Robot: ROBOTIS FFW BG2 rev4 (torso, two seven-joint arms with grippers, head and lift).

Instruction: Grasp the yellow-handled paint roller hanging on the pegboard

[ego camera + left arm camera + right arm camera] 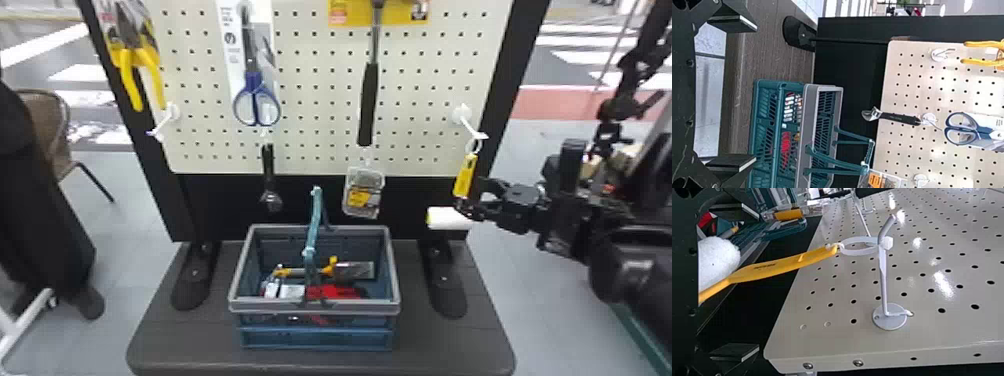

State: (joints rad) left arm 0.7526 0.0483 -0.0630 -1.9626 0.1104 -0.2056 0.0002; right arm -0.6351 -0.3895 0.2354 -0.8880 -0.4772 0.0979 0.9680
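The paint roller hangs at the pegboard's [320, 125] lower right corner by a white loop on a white hook [467, 122]. Its yellow handle [465, 175] points down and its white foam head [446, 218] lies across just below. My right gripper [472, 204] comes in from the right at the level of the handle's lower end, open. In the right wrist view the yellow handle [777, 266] and the foam head [715, 262] lie between the spread fingers [730, 352] without being clamped. My left gripper [734, 92] stands open and holds nothing, facing the basket [809, 117].
Yellow pliers [135, 60], blue scissors [256, 100], a black-handled hammer [369, 95], a wrench [270, 180] and a bag of small parts [364, 192] also hang on the board. A blue-grey basket [315, 305] with tools stands on the dark table [450, 345]. A chair [50, 130] stands far left.
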